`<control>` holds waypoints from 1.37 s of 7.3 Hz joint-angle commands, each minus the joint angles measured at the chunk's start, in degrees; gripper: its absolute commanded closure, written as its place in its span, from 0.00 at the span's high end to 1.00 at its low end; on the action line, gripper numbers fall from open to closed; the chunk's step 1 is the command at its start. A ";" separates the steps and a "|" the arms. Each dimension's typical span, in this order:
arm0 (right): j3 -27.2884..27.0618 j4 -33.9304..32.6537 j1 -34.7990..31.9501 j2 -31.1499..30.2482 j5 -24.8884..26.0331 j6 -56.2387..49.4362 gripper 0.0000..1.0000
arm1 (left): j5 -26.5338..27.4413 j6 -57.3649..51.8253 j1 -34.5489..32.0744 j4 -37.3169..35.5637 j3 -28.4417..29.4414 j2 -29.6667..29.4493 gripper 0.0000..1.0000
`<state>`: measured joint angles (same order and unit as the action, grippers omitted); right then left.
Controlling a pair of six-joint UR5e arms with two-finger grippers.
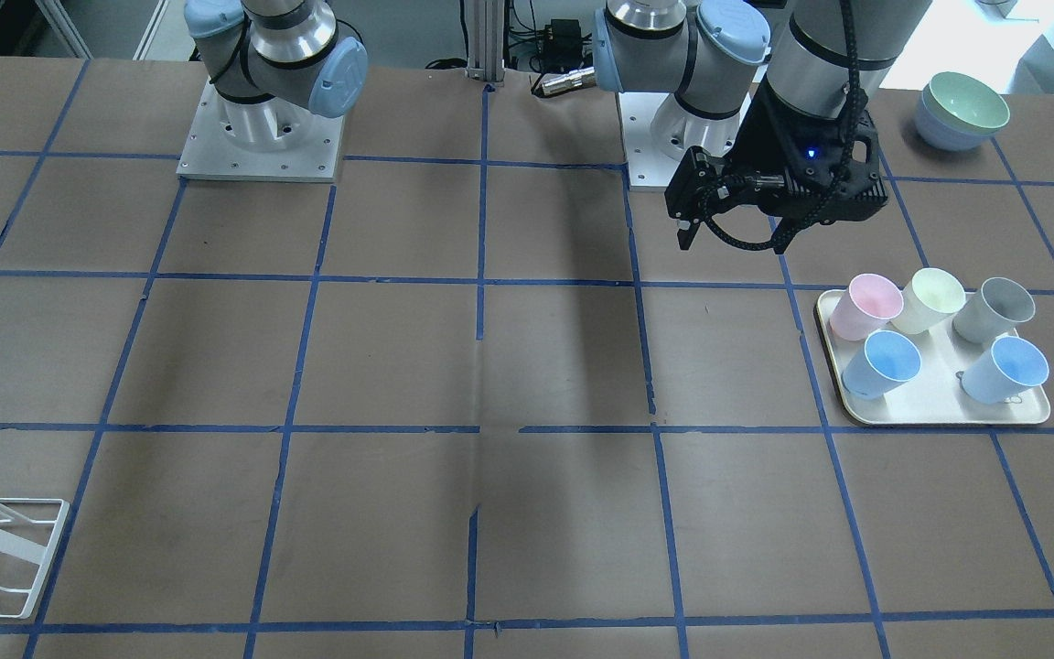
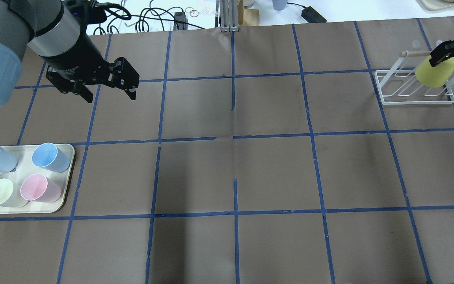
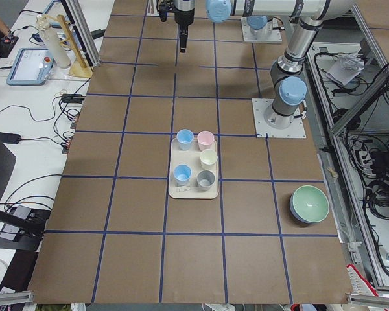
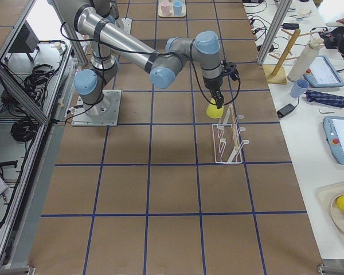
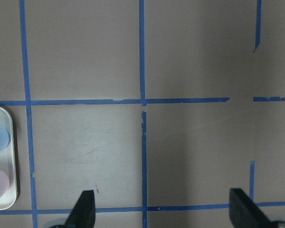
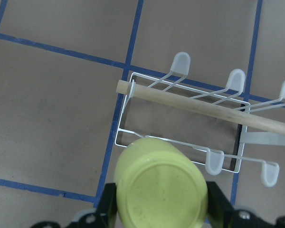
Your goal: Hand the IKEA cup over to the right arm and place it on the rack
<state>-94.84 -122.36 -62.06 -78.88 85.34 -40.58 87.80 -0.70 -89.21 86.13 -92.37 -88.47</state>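
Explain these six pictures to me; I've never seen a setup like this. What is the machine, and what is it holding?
This is a robot with two arms at a table marked with blue tape, each arm ending in a two-finger gripper. Four pictures come from fixed cameras: one facing the robot, one over its shoulders, one at each table end. The last two come from cameras on the wrists. The left gripper hangs open and empty over bare table. The right gripper is shut on a yellow cup, bottom up, at a white wire rack; whether it rests on a peg I cannot tell. A tray holds five more cups, and stacked bowls sit apart from it.
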 commanded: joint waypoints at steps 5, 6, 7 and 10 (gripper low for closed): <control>-0.17 -4.91 -0.08 4.43 -0.18 0.68 0.06 | 0.00 0.00 0.00 0.00 0.00 -0.04 1.00; -0.17 -4.82 0.01 4.52 -0.09 0.77 0.06 | 0.00 0.00 0.00 0.00 0.00 -0.04 1.00; -0.26 -4.82 -0.08 4.78 -0.18 0.77 0.06 | 0.00 0.00 0.00 0.00 0.00 -0.04 1.00; -0.52 -4.90 0.01 6.01 -0.09 0.77 0.09 | 0.00 0.00 0.00 0.00 0.00 -0.04 1.00</control>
<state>-95.17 -127.22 -62.12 -73.33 85.23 -39.82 87.78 -0.70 -89.21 86.13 -92.37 -88.50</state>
